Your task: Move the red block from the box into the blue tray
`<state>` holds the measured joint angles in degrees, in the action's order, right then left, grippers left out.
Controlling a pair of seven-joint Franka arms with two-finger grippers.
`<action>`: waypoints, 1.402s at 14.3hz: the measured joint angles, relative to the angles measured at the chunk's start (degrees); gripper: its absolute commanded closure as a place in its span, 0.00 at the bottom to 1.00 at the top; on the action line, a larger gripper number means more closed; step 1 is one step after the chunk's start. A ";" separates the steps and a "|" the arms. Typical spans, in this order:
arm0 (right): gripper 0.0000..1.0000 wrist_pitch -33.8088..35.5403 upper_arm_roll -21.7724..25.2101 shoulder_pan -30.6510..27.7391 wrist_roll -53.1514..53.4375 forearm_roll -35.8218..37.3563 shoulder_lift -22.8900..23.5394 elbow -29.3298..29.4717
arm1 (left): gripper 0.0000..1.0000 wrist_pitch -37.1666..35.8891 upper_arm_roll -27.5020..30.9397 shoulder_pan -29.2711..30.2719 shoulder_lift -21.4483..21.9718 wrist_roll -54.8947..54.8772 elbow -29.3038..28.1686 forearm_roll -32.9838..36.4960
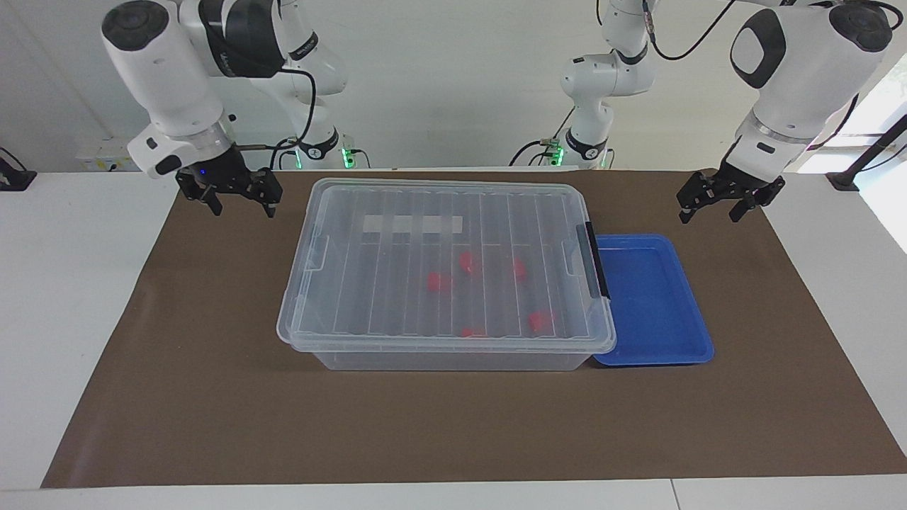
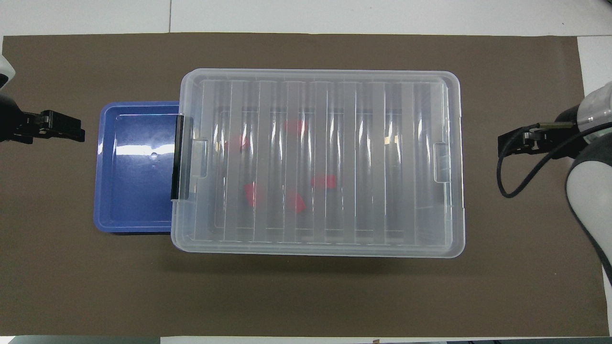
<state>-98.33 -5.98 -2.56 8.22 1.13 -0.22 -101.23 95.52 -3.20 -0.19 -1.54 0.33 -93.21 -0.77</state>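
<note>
The red block (image 1: 439, 282) lies on the floor of the box (image 1: 446, 358), one of five like pieces scattered toward the left arm's end of it, all seen through the closed ribbed lid (image 1: 397, 283). By its look it is a small, hard, light plastic piece, likely a little slick; it should stand a firm pinch across its chunky sides without harm, though a shallow grip could let it squirt out. None can be reached until the lid comes off. The lid looks thin and springy, so it will likely flex if lifted by one end; the recessed handles at its two short ends and the black latch clip (image 1: 594, 259) seem the natural places to take hold. The blue tray (image 1: 655, 297) sits on the counter (image 1: 212, 397) just beside the box at the clip end, its edge tucked under the lid's rim, with nothing in it. The right claw (image 1: 238, 197) hangs spread over the counter near the box's other end; the left claw (image 1: 719, 202) hangs spread over the counter close to the tray's corner farther from the robots. Neither holds anything.
</note>
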 measured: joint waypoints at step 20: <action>0.00 -11.79 -3.67 -0.64 1.09 -0.01 3.94 -8.73 | 0.00 0.00 0.00 0.00 0.00 0.00 0.00 0.00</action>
<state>-110.12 -9.65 -3.21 9.31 1.12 3.72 -109.96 95.53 -3.20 -0.19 -1.54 0.33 -93.21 -0.77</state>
